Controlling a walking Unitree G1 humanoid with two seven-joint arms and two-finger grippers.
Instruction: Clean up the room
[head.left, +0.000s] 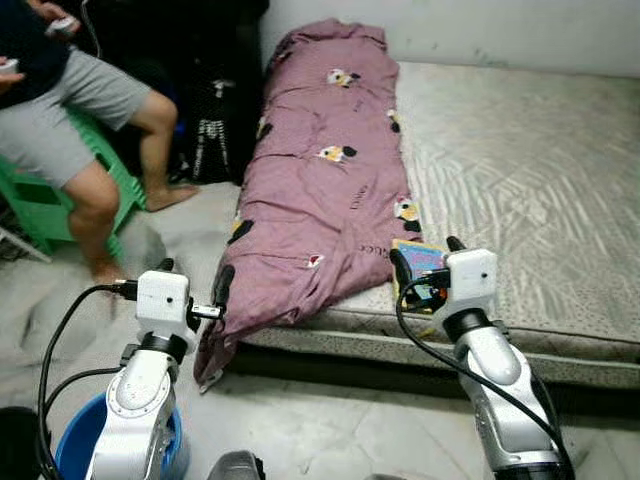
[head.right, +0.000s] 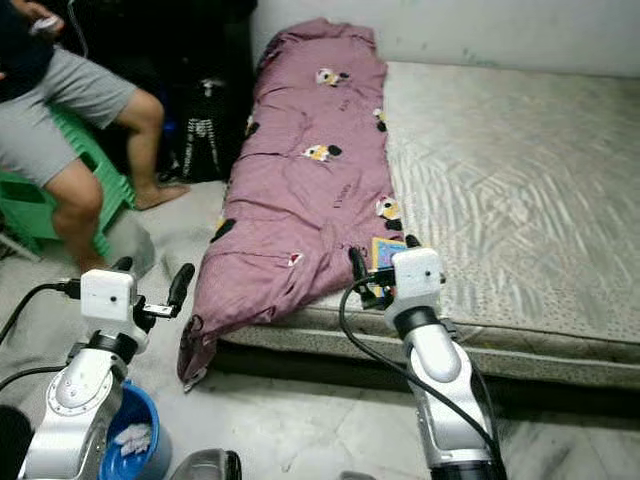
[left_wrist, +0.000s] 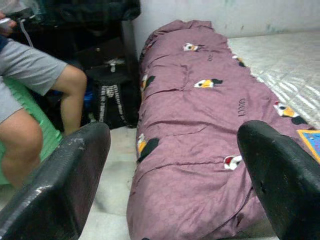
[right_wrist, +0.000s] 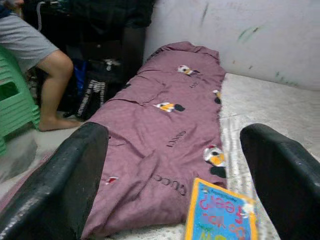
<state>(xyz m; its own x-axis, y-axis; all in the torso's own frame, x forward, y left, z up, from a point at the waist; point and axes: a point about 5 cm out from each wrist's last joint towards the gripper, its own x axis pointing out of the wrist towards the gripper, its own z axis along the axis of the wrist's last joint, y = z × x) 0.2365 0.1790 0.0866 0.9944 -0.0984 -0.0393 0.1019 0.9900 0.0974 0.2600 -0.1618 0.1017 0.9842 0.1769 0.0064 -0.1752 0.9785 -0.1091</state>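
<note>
Your purple blanket lay lengthwise along the mattress's left edge, its near end drooping over the corner toward the floor. A blue book sat beside it. Both your left gripper and right gripper hovered spread wide.

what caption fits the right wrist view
Open right gripper facing a colourful book beside the purple quilt on the mattress.

Quilt crowds book; mattress open.
</note>
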